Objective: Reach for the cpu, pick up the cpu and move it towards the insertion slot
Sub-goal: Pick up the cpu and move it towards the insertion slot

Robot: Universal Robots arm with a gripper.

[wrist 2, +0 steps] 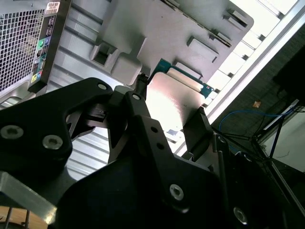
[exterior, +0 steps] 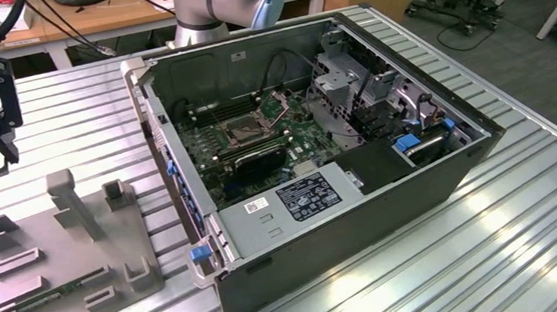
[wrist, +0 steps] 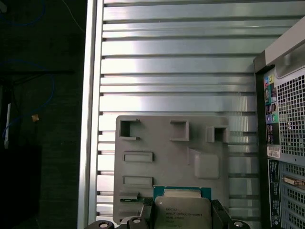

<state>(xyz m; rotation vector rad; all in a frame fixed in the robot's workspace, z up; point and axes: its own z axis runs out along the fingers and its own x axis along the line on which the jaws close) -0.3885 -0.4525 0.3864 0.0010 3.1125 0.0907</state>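
the cpu (wrist: 182,210) is up in the air, pinched by the end effector (wrist 2: 170,98), with one dark finger (wrist 2: 143,119) pressed on each of two opposite edges. its pale metal top faces the first wrist view, and a strip of green rim shows along one side. in both wrist views the grey tray (wrist: 167,162) lies well below the chip and apart from it. so the reach and the pickup look finished, and the step in hand is the carry toward the insertion slot (exterior: 239,133).

in the exterior view the end effector hangs at the exterior view's left edge, above the slatted metal surface (exterior: 489,258). it is well apart from the open computer case (exterior: 365,216). the slot sits inside that case, a dark square in a shiny frame among green board (whether the frame stands open i cannot tell). the case's side wall (exterior: 161,136) stands between the chip and the slot.

as i judge it, the carry calls for a long sweep toward the exterior view's right, high enough to clear that wall. the chip should ride level and the pinch stay steady, since the hold is on thin edges alone and a tilt or slip could drop it. the square will also need turning to match the socket's outline.
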